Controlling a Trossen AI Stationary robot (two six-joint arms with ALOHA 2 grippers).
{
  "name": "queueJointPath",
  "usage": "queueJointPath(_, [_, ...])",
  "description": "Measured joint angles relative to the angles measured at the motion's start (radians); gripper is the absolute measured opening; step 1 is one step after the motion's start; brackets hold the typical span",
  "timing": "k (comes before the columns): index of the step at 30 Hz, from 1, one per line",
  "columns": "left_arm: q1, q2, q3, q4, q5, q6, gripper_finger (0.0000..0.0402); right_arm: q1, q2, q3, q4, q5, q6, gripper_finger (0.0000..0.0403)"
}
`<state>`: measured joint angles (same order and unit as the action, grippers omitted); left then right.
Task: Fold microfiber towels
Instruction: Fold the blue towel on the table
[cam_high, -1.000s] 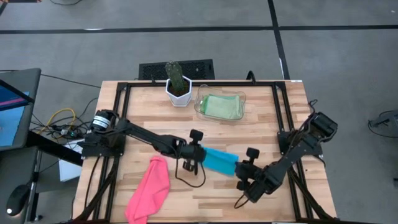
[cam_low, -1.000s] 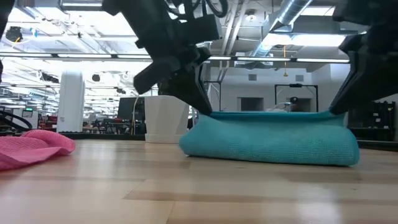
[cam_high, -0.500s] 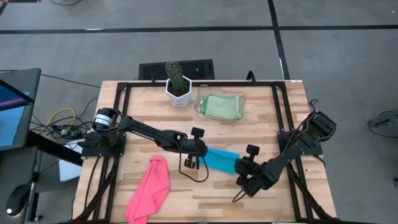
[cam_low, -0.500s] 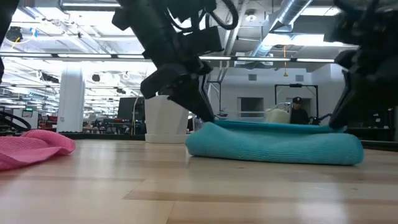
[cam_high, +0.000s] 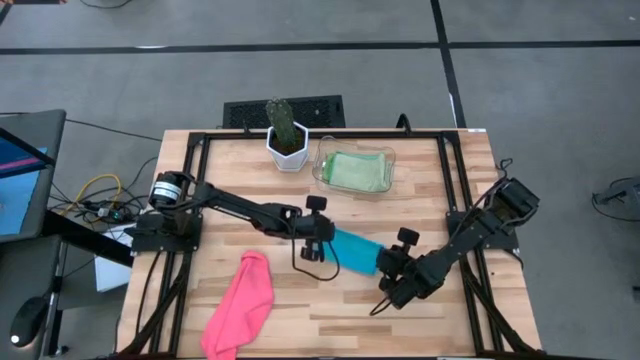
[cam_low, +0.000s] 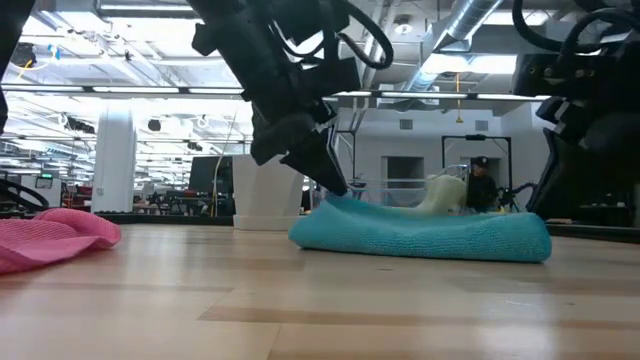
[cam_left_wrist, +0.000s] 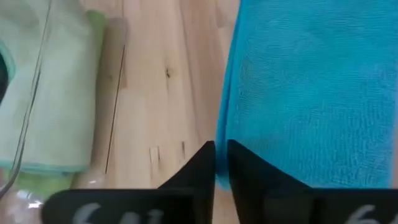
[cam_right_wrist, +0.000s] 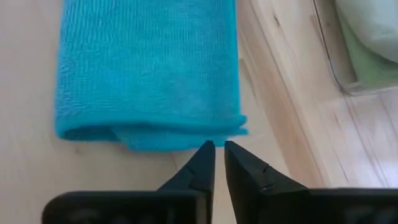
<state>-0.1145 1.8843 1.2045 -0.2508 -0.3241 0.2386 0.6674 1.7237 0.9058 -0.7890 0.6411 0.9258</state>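
Note:
A turquoise towel (cam_high: 355, 250) lies folded in a narrow strip on the wooden table, in the middle. My left gripper (cam_high: 320, 242) is at the strip's left end, shut on its edge (cam_left_wrist: 221, 155). My right gripper (cam_high: 389, 268) stands at the right end. In the right wrist view its fingers (cam_right_wrist: 217, 152) are slightly open, with bare wood in the gap, just short of the towel's corner (cam_right_wrist: 239, 127). A pink towel (cam_high: 243, 300) lies crumpled at the near left. A light green towel (cam_high: 357, 170) rests in the clear tray. My left gripper pinches the turquoise towel's edge (cam_left_wrist: 231, 127) at the strip's left end between its two fingers. The fingers slant down from above and from the left. That end (cam_low: 335, 198) stands a little raised at the fingertip, while the rest of the towel lies on the table.
A clear plastic tray (cam_high: 325, 165) and a white pot with a cactus (cam_high: 287, 140) stand at the far edge. Black frame rails (cam_high: 190, 200) run along the table's sides. Bare wood lies between the pink towel and my right arm.
Both grippers have gone toward the table's far edge and a little down, carrying the turquoise towel's upper edge with them. The top, drawn taut between them before, now sags, and its right end has sunk onto the table.

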Motion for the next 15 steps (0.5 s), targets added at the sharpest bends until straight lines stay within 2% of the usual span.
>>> queueJointPath(6, [0.01, 0.0, 0.0, 0.037, 0.028, 0.013, 0.0095, -0.016, 0.0, 0.0, -0.014, 0.013, 0.025, 0.0078])
queueJointPath(9, [0.01, 0.0, 0.001, 0.031, -0.002, 0.012, 0.0123, 0.004, -0.03, 0.0, -0.015, 0.05, 0.049, 0.0082])
queueJointPath(12, [0.006, -0.024, 0.027, -0.055, -0.077, -0.007, 0.0138, 0.058, -0.096, 0.0, -0.012, 0.166, 0.096, 0.0082])
queueJointPath(15, [-0.001, -0.091, 0.05, -0.069, -0.068, -0.029, 0.014, 0.129, -0.146, 0.0, -0.008, 0.351, 0.129, 0.0081])
